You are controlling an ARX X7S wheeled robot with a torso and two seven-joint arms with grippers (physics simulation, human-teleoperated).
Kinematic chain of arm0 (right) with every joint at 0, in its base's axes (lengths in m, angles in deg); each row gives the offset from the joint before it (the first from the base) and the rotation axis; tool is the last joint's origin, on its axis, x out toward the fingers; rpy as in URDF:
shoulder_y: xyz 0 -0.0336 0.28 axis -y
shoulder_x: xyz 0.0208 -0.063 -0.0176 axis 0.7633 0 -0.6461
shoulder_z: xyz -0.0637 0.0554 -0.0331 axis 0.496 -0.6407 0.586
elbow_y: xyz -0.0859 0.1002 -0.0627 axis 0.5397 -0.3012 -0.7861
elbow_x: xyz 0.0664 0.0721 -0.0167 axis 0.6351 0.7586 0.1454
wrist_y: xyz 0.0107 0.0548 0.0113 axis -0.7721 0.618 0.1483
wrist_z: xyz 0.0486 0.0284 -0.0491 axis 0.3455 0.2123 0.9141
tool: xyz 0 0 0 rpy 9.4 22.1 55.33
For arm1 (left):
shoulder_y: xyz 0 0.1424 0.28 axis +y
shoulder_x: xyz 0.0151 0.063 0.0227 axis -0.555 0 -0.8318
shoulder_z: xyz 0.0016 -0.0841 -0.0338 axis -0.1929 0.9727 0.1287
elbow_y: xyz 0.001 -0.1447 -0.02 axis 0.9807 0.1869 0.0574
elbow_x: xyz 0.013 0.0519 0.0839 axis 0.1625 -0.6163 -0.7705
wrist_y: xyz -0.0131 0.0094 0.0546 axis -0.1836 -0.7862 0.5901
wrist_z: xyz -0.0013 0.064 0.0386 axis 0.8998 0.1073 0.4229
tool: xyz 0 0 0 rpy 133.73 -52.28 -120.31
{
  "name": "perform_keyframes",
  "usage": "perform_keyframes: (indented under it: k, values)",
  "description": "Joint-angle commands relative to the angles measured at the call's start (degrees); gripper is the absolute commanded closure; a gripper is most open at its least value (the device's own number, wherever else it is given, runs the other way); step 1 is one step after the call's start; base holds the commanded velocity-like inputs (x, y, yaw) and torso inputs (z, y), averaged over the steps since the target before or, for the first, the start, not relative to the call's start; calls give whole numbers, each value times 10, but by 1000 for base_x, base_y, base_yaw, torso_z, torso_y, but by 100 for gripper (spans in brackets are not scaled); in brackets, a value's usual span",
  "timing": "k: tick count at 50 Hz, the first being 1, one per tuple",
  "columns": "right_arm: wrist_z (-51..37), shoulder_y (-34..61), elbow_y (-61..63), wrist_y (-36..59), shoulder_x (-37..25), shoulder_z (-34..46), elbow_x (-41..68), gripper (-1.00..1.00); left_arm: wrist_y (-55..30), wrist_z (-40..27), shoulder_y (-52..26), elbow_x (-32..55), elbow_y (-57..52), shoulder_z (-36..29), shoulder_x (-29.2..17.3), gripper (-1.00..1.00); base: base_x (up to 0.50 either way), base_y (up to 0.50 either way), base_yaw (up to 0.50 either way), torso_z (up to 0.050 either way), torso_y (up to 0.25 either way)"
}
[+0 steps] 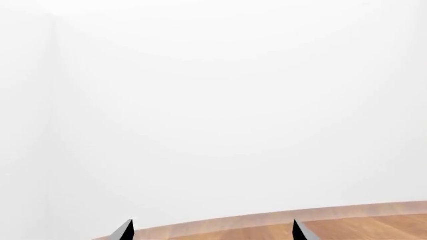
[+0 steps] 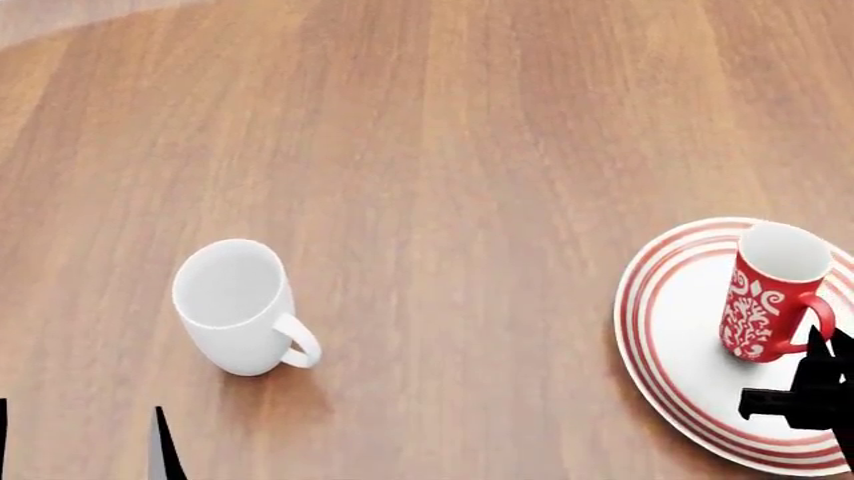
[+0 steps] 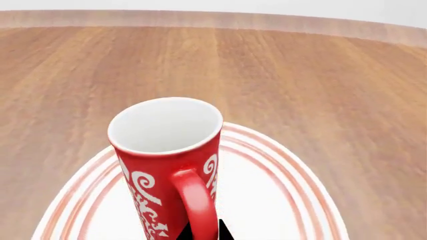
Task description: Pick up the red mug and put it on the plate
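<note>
Left wrist: left fingers (image 1: 212, 231) spread, holding nothing; leave them.
Head: mug (image 2: 770, 291) stands upright on plate (image 2: 667, 335); right gripper (image 2: 803, 388) at its handle.
Right wrist: grip state unclear. You release fully, back straight off.

A plain white mug (image 2: 238, 306) stands upright on the wooden table (image 2: 467, 150).

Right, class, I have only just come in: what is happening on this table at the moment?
A two-armed robot is moving a red mug onto a red-ringed plate. The mug stands upright on the plate, and the right gripper is at its handle; whether its jaws grip is unclear. A white mug stands apart on the table, untouched.
</note>
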State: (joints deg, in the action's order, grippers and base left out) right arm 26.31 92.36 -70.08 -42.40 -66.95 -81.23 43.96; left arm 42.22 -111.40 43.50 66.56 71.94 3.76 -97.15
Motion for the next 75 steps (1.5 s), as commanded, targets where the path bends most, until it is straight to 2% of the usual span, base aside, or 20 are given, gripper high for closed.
perform_keyframes:
  k: [1,37,38,61,75]
  values:
    - [-3,-4,0,0,1,-9,1,100,0,-3,-1,0,0,-3,-1,-100,0,0,0,0,0]
    - [-8,-14,0,-4,6,18,-4,100,2,-13,-5,-3,1,-11,-5,-100,0,0,0,0,0]
    - [-8,-15,0,-5,6,18,-3,-100,3,-13,-5,-3,1,-11,-5,-100,0,0,0,0,0]
    - [2,-29,0,-3,2,25,3,-100,5,-19,-7,-4,3,-17,-8,-100,0,0,0,0,0]
    - [47,-28,0,-45,-13,13,8,-100,11,-28,-10,-9,6,-19,-9,-100,0,0,0,0,0]
